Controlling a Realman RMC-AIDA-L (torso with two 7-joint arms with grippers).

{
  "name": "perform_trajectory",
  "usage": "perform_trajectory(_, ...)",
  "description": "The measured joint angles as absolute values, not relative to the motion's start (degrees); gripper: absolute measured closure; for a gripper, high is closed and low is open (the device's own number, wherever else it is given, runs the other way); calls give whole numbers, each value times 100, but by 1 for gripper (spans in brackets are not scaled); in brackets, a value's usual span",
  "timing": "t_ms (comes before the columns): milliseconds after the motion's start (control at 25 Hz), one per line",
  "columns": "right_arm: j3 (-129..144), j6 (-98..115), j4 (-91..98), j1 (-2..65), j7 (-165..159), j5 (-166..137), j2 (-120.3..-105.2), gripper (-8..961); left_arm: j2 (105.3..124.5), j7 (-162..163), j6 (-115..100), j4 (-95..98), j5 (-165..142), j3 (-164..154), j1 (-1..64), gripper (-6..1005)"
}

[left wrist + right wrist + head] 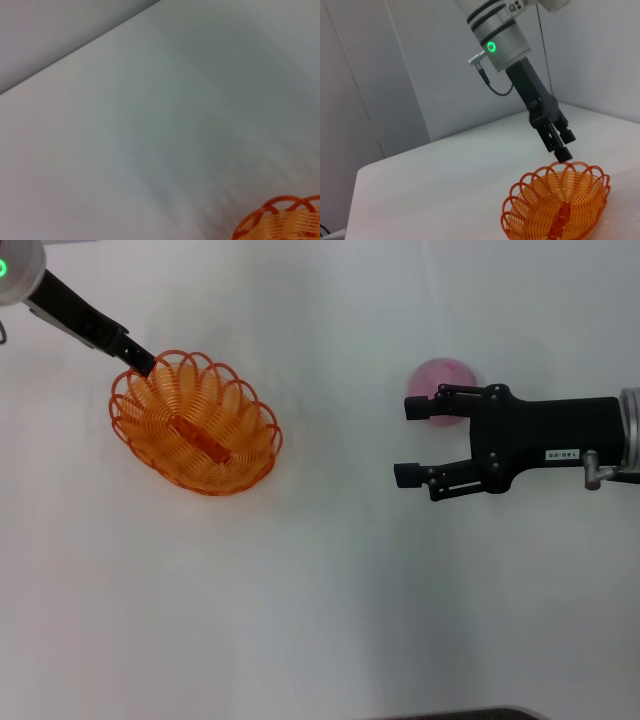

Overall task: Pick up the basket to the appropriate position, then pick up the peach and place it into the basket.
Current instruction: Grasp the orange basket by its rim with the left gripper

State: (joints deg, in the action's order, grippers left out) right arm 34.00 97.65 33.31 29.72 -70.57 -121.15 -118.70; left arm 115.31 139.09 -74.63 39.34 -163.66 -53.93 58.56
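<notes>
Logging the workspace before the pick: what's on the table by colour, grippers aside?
Orange: 1, the basket
Pink: 1, the peach, partly behind the open right gripper
Total: 2
The left gripper is at the basket's rim.

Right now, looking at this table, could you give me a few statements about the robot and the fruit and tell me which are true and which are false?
1. The peach is lying inside the basket. False: it sits on the white table, well apart from the basket.
2. The right gripper has its fingers spread open. True.
3. The right gripper is clamped on the peach. False: the peach lies just beyond one finger, not between them.
4. The left gripper is at the basket's rim. True: its tip meets the scalloped edge.
5. The basket is bright orange and made of looped coils. True.
6. The basket holds several fruits. False: no fruit is in it.
</notes>
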Motion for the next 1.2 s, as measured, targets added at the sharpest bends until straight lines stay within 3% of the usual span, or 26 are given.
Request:
perform_trajectory(400,3400,9648,3322,2971,-7082,-12121,-11883,-4,11727,13878,-6701,3564,-16365,-5695,5747,154)
perform_trajectory(1160,3396,9488,3261,3083,-7101,-12108,-11847,-4,11720,13879,-6537,3543,-16365,-5673,5736,181)
perform_trajectory(1200,3390,9488,3261,3084,-7100,-12106,-11844,-4,11721,13873,-6535,3537,-16365,-5682,5736,216)
